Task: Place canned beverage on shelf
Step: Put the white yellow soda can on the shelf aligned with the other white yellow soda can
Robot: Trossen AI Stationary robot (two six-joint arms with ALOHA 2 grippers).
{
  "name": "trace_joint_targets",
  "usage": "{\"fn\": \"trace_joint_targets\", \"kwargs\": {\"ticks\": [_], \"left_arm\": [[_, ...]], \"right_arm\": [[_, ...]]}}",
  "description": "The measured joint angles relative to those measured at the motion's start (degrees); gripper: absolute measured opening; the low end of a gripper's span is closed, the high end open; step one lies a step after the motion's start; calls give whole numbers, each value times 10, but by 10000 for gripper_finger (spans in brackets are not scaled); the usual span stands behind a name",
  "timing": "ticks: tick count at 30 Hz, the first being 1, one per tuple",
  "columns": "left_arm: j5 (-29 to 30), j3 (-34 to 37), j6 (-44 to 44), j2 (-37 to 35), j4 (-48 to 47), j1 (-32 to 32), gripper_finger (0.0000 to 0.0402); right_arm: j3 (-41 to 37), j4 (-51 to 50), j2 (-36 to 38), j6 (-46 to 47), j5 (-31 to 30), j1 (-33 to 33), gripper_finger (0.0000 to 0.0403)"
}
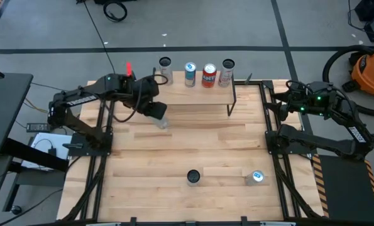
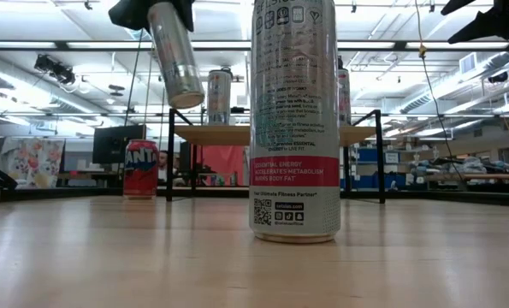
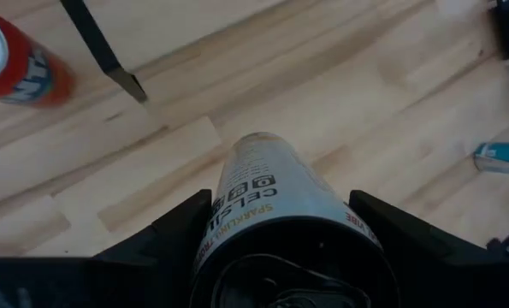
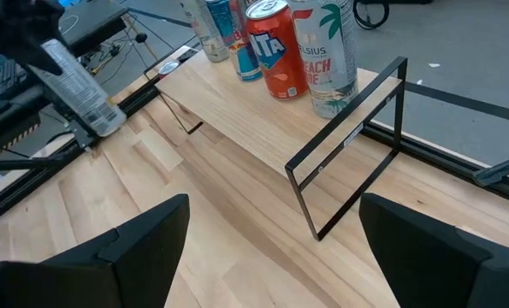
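My left gripper (image 1: 157, 112) is shut on a silver can (image 1: 164, 122), held in the air just off the left end of the shelf (image 1: 199, 94). The can also shows tilted in the low view (image 2: 175, 56) and the right wrist view (image 4: 83, 81). The shelf, a light-wood board on black legs (image 4: 237, 111), carries several upright cans along its far edge, among them a red one (image 1: 209, 75). My right gripper (image 4: 271, 248) is open and empty at the table's right side (image 1: 278, 100), beyond the shelf's right end. My left gripper pinches the silver can between its two fingers (image 3: 173, 239), on opposite sides of the wall near its tab end (image 3: 271, 235). The fingers come from above, slanting. The can hangs tilted below them, its bottom end (image 2: 186, 98) lowest and clear of the table.
Two more cans stand upright near the table's front edge (image 1: 193, 177) (image 1: 257, 177); one fills the middle of the low view (image 2: 295, 120). A red can (image 2: 140, 168) shows at table height left of the shelf's left leg. Bare wood lies between shelf and front cans.
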State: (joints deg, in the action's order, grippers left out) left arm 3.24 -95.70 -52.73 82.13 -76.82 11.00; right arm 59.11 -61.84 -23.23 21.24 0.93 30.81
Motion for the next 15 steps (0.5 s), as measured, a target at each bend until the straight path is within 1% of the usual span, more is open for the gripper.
{"fn": "trace_joint_targets", "kwargs": {"ticks": [5, 9, 12, 15], "left_arm": [[-3, 0, 26, 2, 3, 36, 254], [-20, -6, 42, 16, 1, 70, 254], [-35, -36, 60, 36, 4, 87, 254], [-42, -83, 86, 66, -8, 99, 254]], "right_arm": [[0, 0, 0, 0, 0, 0, 352], [0, 0, 0, -6, 0, 0, 352], [0, -1, 0, -8, 0, 0, 352], [0, -1, 0, -9, 0, 0, 352]]}}
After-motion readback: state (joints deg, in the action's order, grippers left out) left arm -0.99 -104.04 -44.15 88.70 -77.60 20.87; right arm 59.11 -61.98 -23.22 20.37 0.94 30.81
